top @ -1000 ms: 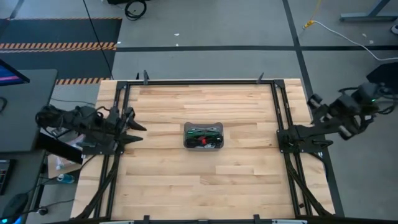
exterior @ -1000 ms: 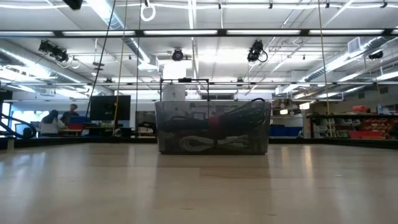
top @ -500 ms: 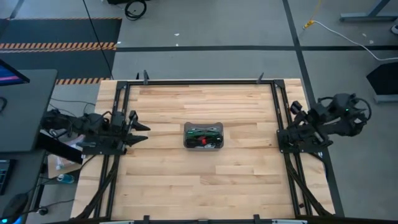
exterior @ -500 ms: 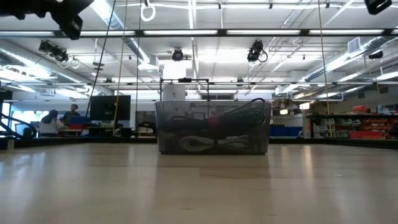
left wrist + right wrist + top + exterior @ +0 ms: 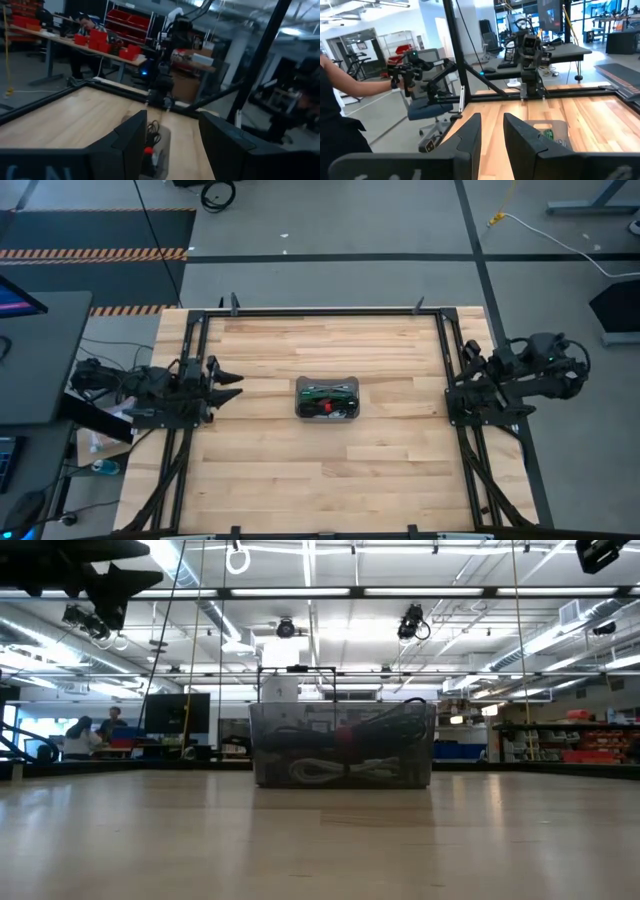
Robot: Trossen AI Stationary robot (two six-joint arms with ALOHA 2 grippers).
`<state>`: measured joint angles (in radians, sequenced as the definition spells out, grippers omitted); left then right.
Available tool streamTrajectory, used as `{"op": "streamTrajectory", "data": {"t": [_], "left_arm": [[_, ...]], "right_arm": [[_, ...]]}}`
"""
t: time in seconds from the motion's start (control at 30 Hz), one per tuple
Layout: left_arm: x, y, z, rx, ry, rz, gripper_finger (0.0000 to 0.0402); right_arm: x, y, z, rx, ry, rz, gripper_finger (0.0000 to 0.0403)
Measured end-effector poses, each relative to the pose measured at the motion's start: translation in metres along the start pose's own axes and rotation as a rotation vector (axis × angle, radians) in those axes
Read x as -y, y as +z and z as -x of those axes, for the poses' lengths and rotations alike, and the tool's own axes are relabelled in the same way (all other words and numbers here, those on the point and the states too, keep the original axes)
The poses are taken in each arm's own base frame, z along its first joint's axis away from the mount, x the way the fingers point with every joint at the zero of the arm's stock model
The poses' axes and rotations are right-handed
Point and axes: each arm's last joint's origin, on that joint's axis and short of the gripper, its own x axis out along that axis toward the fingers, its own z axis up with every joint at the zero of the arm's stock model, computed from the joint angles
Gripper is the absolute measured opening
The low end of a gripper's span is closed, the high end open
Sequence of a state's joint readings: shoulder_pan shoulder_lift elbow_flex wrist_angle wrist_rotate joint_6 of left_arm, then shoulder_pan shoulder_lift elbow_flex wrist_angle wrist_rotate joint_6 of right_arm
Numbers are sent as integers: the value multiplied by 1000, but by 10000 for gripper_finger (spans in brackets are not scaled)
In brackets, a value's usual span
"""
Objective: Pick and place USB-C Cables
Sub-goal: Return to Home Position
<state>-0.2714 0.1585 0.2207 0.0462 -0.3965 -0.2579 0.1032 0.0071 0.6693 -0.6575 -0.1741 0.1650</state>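
The left gripper [image 5: 232,383] hangs over the left edge of the pale wooden plank bench [image 5: 300,470], about midway along that edge. Its two dark fingers are about half open with nothing between them, and it points in toward the middle. The right gripper [image 5: 492,127] sits at the right edge opposite, also aimed inward, its fingers parted by a narrow gap and holding nothing. Well apart from both, near the centre of the bench, stands the small translucent grey rectangular bin [image 5: 299,400], its long axis running from the left edge toward the right edge. The bundled USB-C cables [image 5: 330,398] lie inside it, showing green, black and white with a red tie from above. In the low view a white bundle [image 5: 345,772] stretches along the bin's long wall under black loops, so the cables run along the bin's length. Which way their plug ends point cannot be made out.
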Motion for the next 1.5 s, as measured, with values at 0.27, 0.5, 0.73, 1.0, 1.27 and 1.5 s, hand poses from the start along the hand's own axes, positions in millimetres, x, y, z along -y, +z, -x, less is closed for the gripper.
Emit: {"op": "streamTrajectory", "data": {"t": [0.27, 0.5, 0.73, 1.0, 1.27, 1.5], "left_arm": [[3, 12, 1, 119, -33, 102, 188], [3, 14, 1, 136, -18, 73, 187], [1, 4, -1, 45, 22, 33, 74], [-1, 2, -1, 29, 59, -13, 5], [-2, 2, -1, 34, 103, -77, 5], [-2, 2, -1, 35, 103, -62, 12]], "right_arm": [[0, 3, 0, 30, 4, -10, 88], [-1, 3, 0, 36, 5, -13, 88], [-1, 5, 0, 53, 8, -11, 88], [-1, 20, 1, 218, -42, -150, 88], [-4, 32, 4, 336, 3, -76, 88], [1, 29, 3, 330, -150, -67, 80]]}}
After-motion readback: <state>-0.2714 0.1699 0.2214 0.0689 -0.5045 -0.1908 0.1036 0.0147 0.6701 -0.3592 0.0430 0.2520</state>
